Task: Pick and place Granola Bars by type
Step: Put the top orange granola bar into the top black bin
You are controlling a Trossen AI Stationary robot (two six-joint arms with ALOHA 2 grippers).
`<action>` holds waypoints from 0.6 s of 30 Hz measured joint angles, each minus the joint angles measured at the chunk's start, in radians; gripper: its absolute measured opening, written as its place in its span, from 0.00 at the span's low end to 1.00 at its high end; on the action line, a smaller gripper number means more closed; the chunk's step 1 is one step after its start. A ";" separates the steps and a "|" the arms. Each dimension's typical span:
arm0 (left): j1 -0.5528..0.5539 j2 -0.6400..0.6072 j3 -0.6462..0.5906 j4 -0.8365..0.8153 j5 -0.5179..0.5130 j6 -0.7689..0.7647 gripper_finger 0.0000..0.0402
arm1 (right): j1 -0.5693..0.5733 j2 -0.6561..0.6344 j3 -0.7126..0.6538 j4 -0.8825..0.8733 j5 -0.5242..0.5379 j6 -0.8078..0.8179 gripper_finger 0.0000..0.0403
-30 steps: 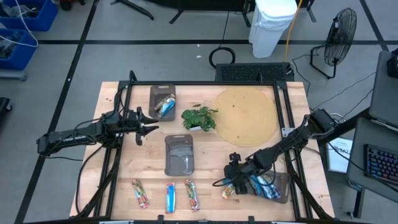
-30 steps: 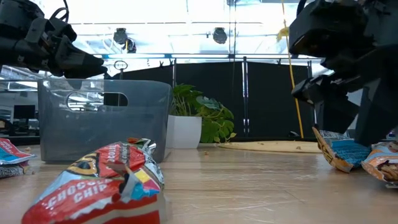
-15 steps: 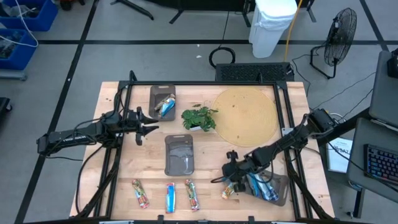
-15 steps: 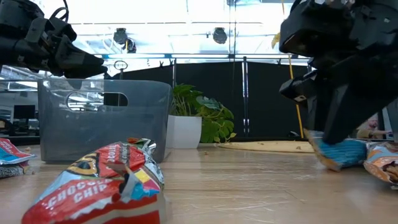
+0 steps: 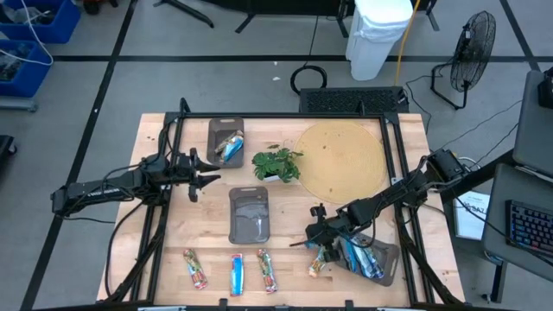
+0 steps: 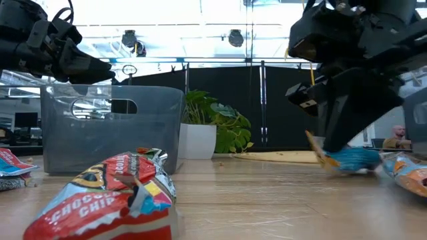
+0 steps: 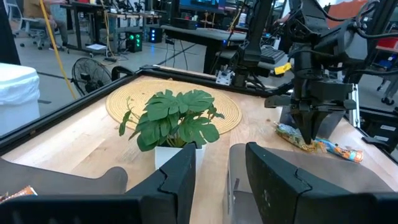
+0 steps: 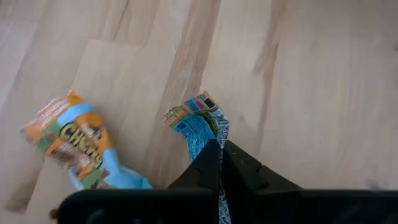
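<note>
My right gripper hangs near the table's front right, shut on a blue-wrapped granola bar just left of the right-hand grey tray. That tray holds more bars. A tan-and-blue bar lies flat on the wood beside the held one. Three bars lie in a row along the near edge. The far tray holds bars too. The middle tray holds no bars. My left gripper hovers open at the table's left, holding nothing. My right gripper pinches the blue bar between its two fingers, which come from above and point down. One printed end of the wrapper sticks out past the fingertips. In the low view the bar lies roughly level just above the wood; I cannot tell whether it is clear.
A small leafy plant in a white pot stands mid-table, with a round woven mat to its right. Black frame rails run along both sides of the table. Bare wood lies between the middle tray and my right gripper.
My right gripper has shut on the blue bar and shifted a little toward the table's left edge. The bar has gone with it, away from the right tray, and now lies more level than before.
</note>
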 joint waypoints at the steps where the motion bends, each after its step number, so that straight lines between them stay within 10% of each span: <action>1: 0.000 0.000 0.000 0.000 0.000 0.000 0.36 | -0.006 -0.001 0.000 0.007 0.001 -0.009 0.00; 18: 0.000 0.000 0.000 0.000 0.000 0.002 0.36 | -0.095 -0.200 0.000 0.125 -0.004 -0.234 0.00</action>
